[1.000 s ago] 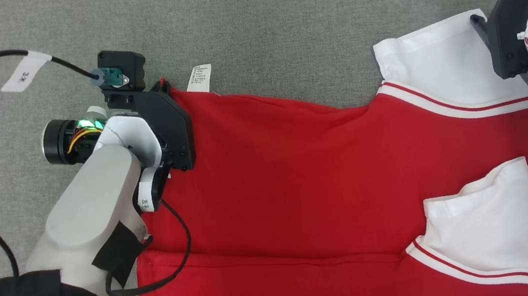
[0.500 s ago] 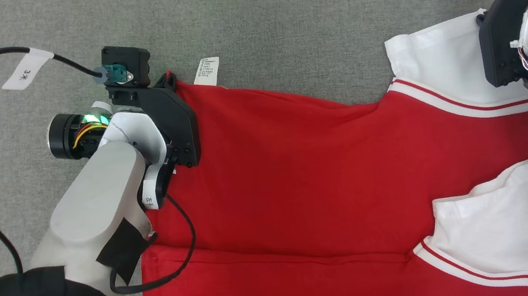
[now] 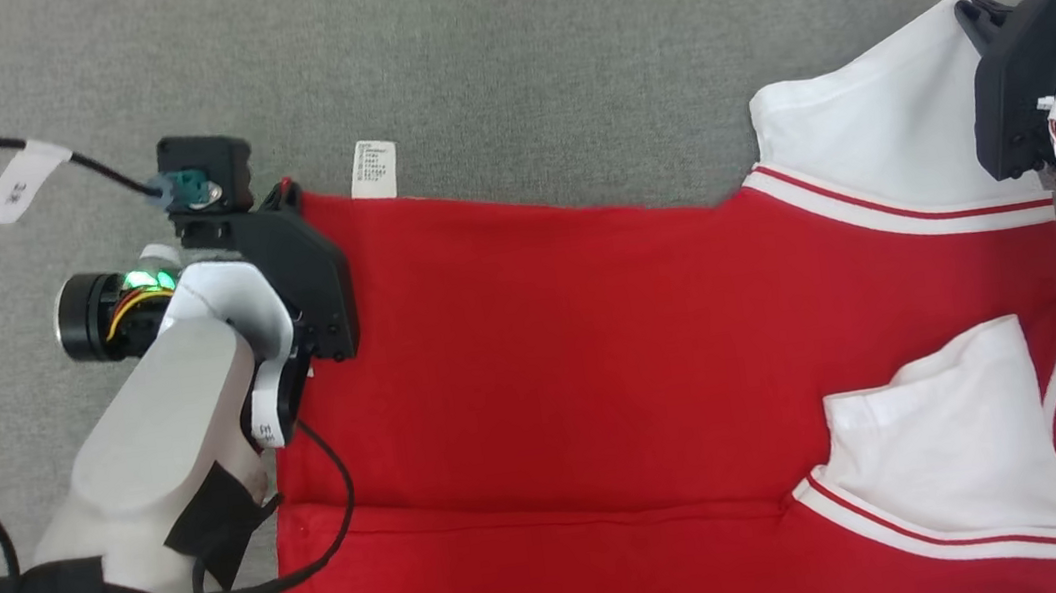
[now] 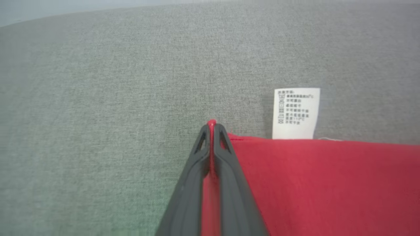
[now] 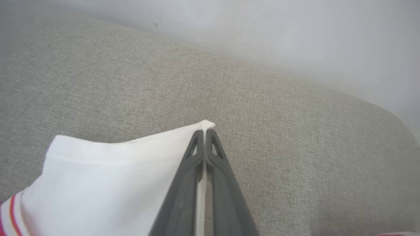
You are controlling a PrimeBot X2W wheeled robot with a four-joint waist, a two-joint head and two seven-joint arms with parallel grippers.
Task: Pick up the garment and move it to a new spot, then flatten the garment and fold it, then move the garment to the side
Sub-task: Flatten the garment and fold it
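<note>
garment (image 3: 596, 359) lies flat on the grey fabric surface (image 3: 557, 41): red body, white sleeves with red-striped trim, near edge folded up into a strip
left gripper (image 4: 211, 126) is pinched shut on the far hem corner. left wrist view has red cloth squeezed between the fingers, in the head view the arm housing sits over that pinch
right gripper (image 5: 205, 131) is clamped on the tip of the far white sleeve (image 5: 115, 164), thin white edge between the fingers, clear from the right wrist view
long axis runs left-right across the head view, hem toward robot's left, sleeves toward its right
care label (image 4: 297, 113) sticks out off the far hem edge near the left fingers, rows of print visible from the wrist, plain white from the head
right wrist view also catches the surface's rounded far edge and a pale wall (image 5: 295, 39) behind it
</note>
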